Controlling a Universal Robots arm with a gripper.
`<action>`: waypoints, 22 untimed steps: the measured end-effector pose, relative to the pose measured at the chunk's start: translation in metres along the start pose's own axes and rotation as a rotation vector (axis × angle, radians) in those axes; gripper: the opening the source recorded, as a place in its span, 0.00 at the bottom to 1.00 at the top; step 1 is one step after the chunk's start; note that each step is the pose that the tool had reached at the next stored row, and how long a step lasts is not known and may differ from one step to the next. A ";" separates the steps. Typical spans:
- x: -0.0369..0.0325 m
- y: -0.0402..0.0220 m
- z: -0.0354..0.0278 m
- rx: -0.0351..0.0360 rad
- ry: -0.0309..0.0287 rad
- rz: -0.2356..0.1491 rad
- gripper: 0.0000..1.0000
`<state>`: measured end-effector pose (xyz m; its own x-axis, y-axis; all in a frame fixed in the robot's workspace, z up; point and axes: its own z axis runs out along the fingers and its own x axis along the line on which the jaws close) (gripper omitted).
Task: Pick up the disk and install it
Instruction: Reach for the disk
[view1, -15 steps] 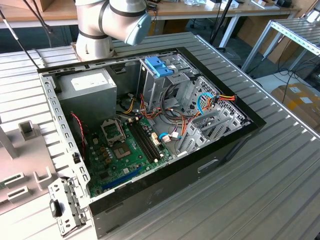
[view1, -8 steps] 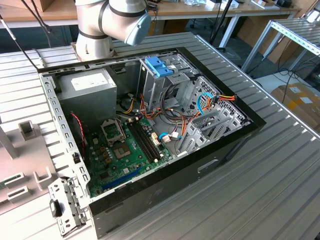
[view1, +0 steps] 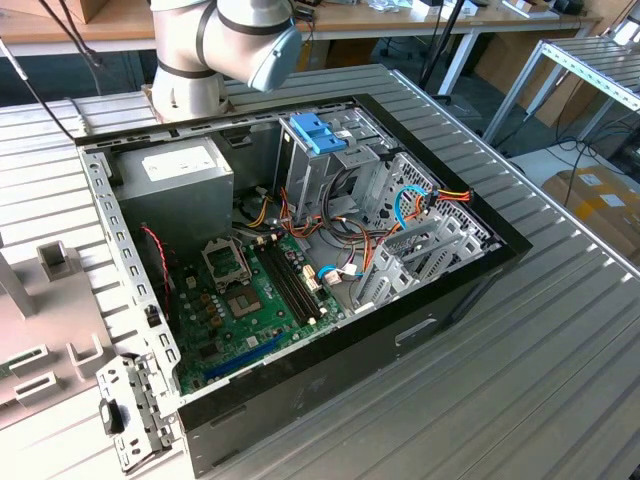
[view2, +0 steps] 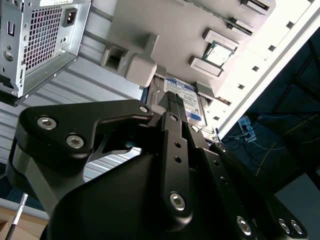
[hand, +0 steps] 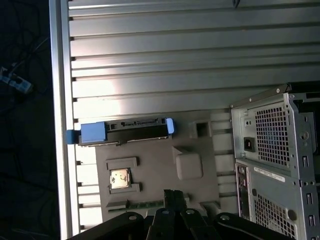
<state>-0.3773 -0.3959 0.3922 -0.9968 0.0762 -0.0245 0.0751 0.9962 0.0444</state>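
While the arm (view1: 225, 45) hangs above the grey tray (hand: 155, 147), its pincer (hand: 173, 193) looks clenched empty, apart from the disk (hand: 125, 131).

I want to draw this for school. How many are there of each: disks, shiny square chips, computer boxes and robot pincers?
disk: 1
shiny square chip: 1
computer box: 1
pincer: 1
Total: 4
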 end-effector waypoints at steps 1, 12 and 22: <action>0.0008 0.0002 0.0001 0.0000 0.0000 0.000 0.11; 0.0113 0.0014 0.0003 0.0001 0.0000 0.000 0.11; 0.0204 0.0057 0.0010 0.0000 -0.0001 0.000 0.11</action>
<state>-0.3972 -0.3886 0.3909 -0.9968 0.0762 -0.0246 0.0751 0.9962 0.0444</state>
